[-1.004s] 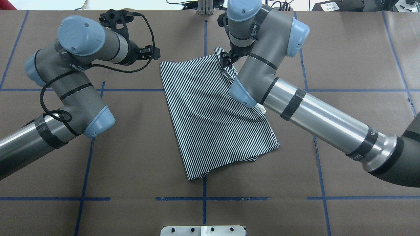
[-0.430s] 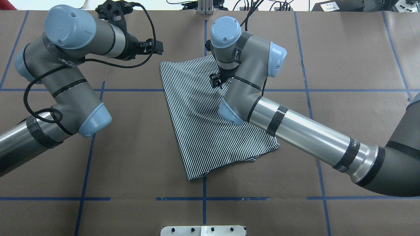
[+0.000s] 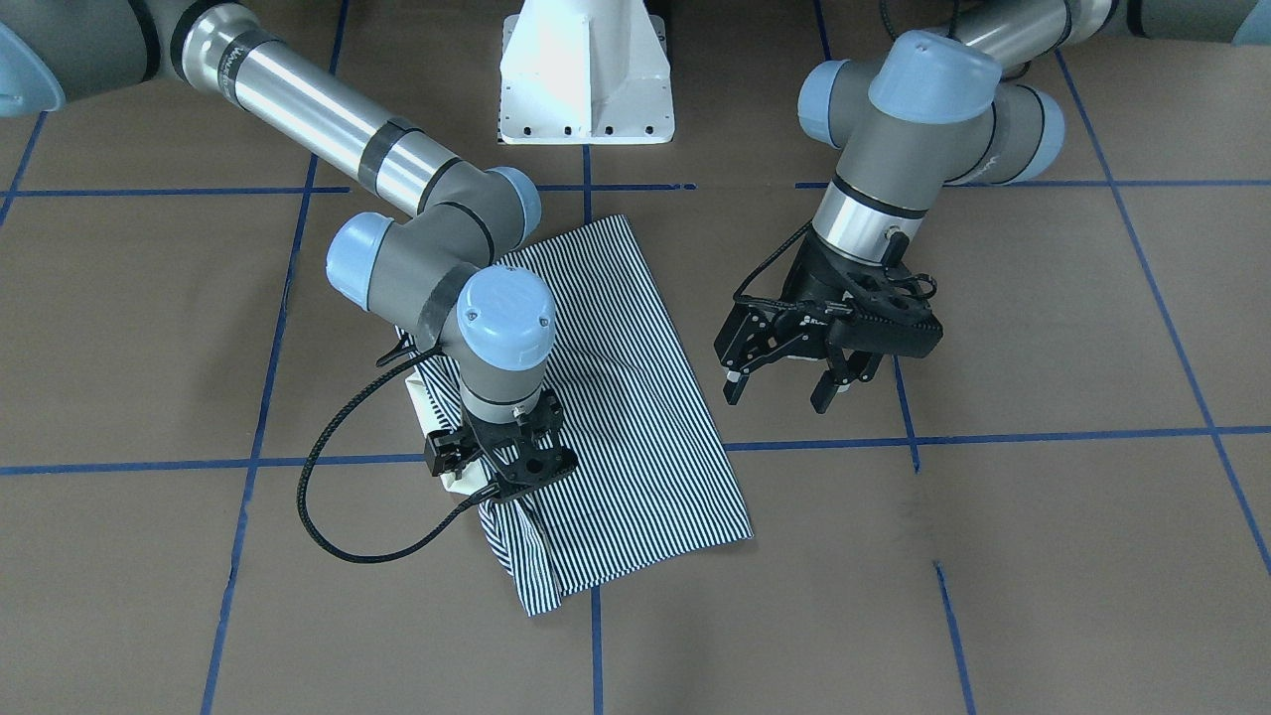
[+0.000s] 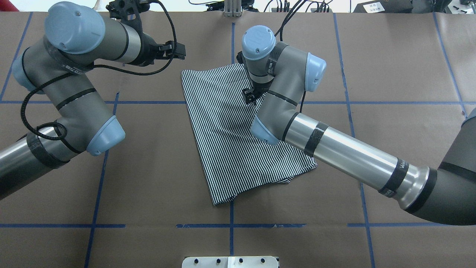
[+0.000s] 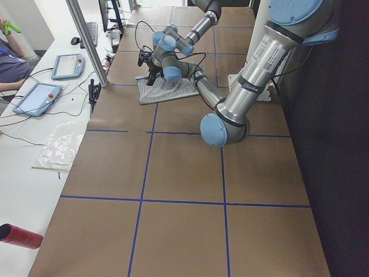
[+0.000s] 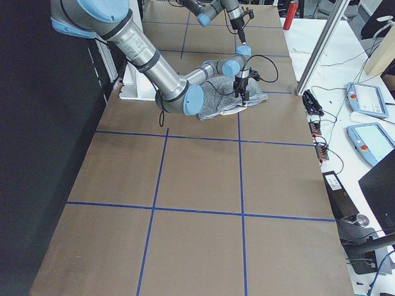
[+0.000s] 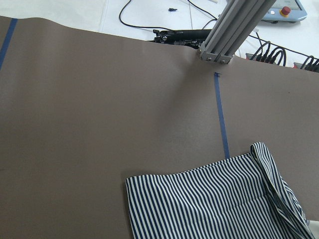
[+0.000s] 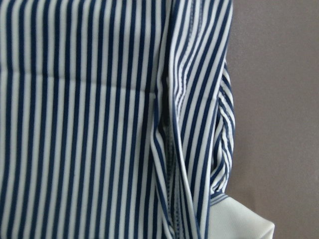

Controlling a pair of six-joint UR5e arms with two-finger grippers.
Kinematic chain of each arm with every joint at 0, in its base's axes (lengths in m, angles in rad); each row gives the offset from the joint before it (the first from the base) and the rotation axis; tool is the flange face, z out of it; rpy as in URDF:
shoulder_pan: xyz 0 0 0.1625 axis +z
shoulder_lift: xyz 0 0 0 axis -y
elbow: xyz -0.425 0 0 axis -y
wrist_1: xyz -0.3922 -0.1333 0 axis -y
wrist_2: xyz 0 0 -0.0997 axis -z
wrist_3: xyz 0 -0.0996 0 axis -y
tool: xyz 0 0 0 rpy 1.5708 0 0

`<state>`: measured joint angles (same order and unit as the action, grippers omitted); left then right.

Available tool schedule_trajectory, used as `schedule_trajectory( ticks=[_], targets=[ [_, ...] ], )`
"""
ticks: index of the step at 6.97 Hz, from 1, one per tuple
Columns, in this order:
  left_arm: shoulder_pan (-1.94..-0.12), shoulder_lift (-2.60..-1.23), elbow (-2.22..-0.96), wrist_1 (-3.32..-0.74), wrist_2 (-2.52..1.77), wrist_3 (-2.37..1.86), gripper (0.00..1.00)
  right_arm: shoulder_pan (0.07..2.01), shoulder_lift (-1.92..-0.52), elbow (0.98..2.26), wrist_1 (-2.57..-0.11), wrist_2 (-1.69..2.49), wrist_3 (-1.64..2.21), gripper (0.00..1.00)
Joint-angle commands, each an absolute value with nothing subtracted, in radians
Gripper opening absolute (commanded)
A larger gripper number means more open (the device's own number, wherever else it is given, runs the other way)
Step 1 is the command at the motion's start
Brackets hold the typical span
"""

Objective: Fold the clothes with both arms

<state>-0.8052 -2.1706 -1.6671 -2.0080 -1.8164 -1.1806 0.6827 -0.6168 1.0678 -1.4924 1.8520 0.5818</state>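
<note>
One brown paper-covered tabletop (image 4: 390, 56) crossed by blue tape lines (image 4: 230, 225), with one white pedestal base (image 3: 586, 74) at the robot's edge. Beyond the far edge, seen from the sides, a white bench (image 6: 364, 74) carrying two tablet controllers (image 6: 368, 98), loose cables and one aluminium post (image 5: 86, 40); one red cylinder (image 5: 17, 236) lying at the near corner in the left side view.

Two grey-silver jointed arms with light-blue joint caps: left arm (image 4: 67, 93) and right arm (image 4: 334, 149), each wrapped in black cable.

One thin navy-and-white striped polo shirt (image 4: 230, 141), folded into a long slanted panel, flat near the middle of the tabletop and straddling the centre tape line. Cream collar (image 3: 437, 412) poking out from under the fold on the robot's right side; same cream corner at the bottom of the right wrist view, beside bunched seams.

Two black two-finger grippers. Left gripper (image 3: 784, 382) off the shirt, above bare paper just beside the shirt's edge, jaws spread apart and empty. Right gripper (image 3: 501, 492) pointing straight down at the shirt's far corner, where the striped cloth is gathered and puckered; the jaws are spread apart, not pinched on the cloth.
</note>
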Motion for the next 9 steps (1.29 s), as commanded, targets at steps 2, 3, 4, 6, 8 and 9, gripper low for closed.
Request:
schedule_trajectory(
  ticks=[2, 3, 4, 6, 8, 9],
  targets=[
    [-0.818, -2.172, -1.675, -2.011, -1.844, -1.181, 1.00, 0.715, -0.632, 1.052, -1.493, 1.852, 0.540, 1.00],
    [-0.818, -2.174, -1.675, -2.011, -1.844, -1.181, 1.00, 0.727, -0.632, 1.049, -1.493, 1.852, 0.537, 1.00],
    [-0.818, -2.174, -1.675, -2.013, -1.844, -1.181, 1.00, 0.757, -0.634, 1.042, -1.493, 1.853, 0.510, 1.00],
    [-0.818, -2.177, -1.675, -2.013, -1.844, -1.184, 1.00, 0.858, -0.707, 1.037, -1.488, 1.856, 0.397, 1.00],
    [-0.831, -2.175, -1.675, -2.013, -1.874, -1.181, 1.00, 0.917, -0.671, 1.040, -1.491, 1.902, 0.365, 1.00],
    [-0.836, -2.177, -1.680, -2.008, -1.894, -1.184, 1.00, 0.923, -0.649, 1.042, -1.490, 1.925, 0.368, 1.00]
  ],
)
